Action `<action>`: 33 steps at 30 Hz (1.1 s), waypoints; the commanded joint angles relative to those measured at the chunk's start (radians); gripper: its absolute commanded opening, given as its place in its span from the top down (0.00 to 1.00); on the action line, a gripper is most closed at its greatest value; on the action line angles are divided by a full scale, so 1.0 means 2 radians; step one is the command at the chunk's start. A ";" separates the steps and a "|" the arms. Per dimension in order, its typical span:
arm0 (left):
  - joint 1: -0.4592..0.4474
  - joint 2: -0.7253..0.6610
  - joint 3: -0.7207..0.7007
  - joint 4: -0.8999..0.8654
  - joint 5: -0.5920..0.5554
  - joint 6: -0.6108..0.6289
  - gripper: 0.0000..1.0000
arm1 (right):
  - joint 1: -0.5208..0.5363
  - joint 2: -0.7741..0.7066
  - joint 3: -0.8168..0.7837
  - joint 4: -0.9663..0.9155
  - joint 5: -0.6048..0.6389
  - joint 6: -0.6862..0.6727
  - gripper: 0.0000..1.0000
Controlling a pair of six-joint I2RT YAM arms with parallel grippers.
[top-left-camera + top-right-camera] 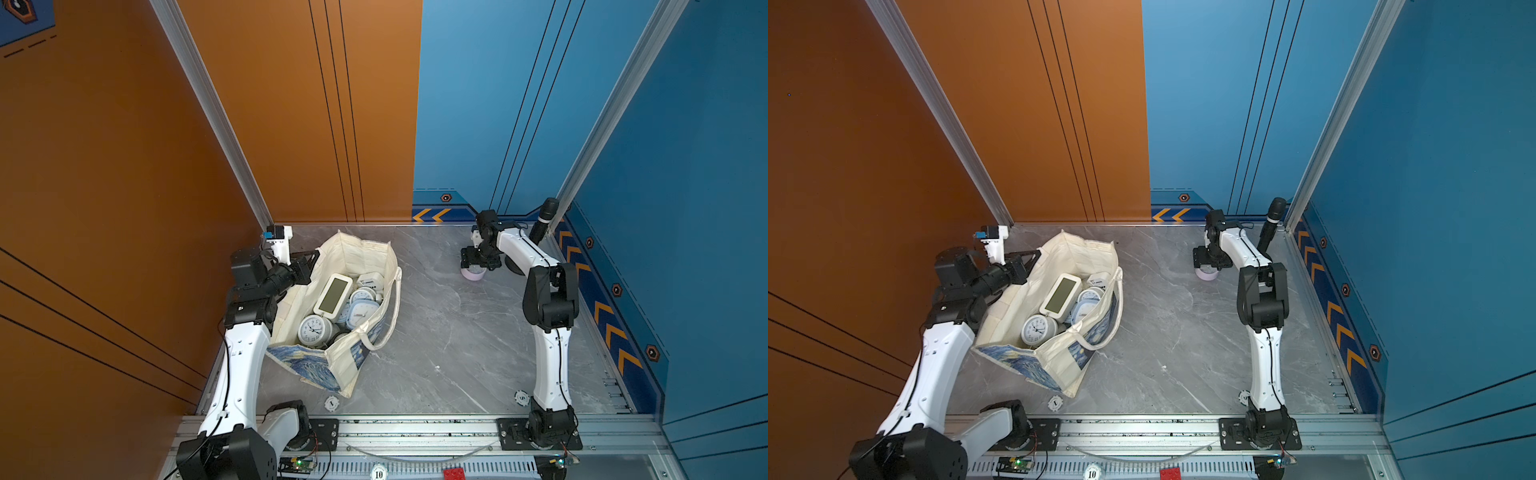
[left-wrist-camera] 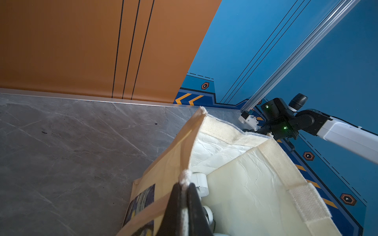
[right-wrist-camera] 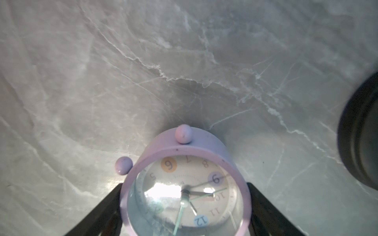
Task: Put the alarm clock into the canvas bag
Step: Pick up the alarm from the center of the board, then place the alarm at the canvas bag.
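Starting at the near rail, I am seeing a chip marked 10 (image 1: 378, 473) and a red brick (image 1: 454, 473) lying close together below the arm bases. Just past the rail, a white chip (image 1: 332, 403) is lying on the grey marbled bench (image 1: 457, 332) by the bag's near corner, and another white chip (image 1: 522, 397) is lying beside the right arm's base.

Farther in, on the left side, the canvas bag (image 1: 345, 370) is standing open on the bench, its blue-and-yellow print showing on the outer faces in both top views. Several clocks are lying inside it: a round white clock (image 1: 311, 330), a white rectangular clock with a grey screen (image 1: 333, 295) and bluish clocks (image 1: 362, 309) behind. At the bag's far left corner the left pincer (image 2: 185, 187) is biting together on the cream rim, with the cloth pinched between its black fingers (image 2: 173, 204).

Toward the far right, well apart from the bag, the alarm clock (image 3: 184, 196) is being lifted face up off the bench, lilac with two small round feet. The right pincer (image 1: 473, 266) is reaching down over it, and its fingers (image 3: 106, 204) are pressing against the clock's two sides. A dark round base (image 3: 360, 130) is sitting near it, and a black microphone (image 1: 544, 220) is standing in the far right corner.
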 commanded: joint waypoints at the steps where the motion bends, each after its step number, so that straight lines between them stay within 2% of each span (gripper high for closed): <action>1: -0.003 -0.010 -0.002 0.017 -0.001 0.007 1.00 | 0.010 -0.056 0.030 -0.019 -0.012 0.004 0.24; 11: -0.004 -0.012 -0.002 0.016 0.000 0.007 1.00 | 0.052 -0.127 0.066 -0.036 -0.014 0.008 0.24; 20: -0.004 -0.012 -0.001 0.016 0.001 0.007 1.00 | 0.117 -0.184 0.081 -0.036 -0.027 0.023 0.24; 33: -0.004 -0.012 -0.001 0.016 0.000 0.005 1.00 | 0.268 -0.202 0.142 -0.032 -0.030 0.048 0.24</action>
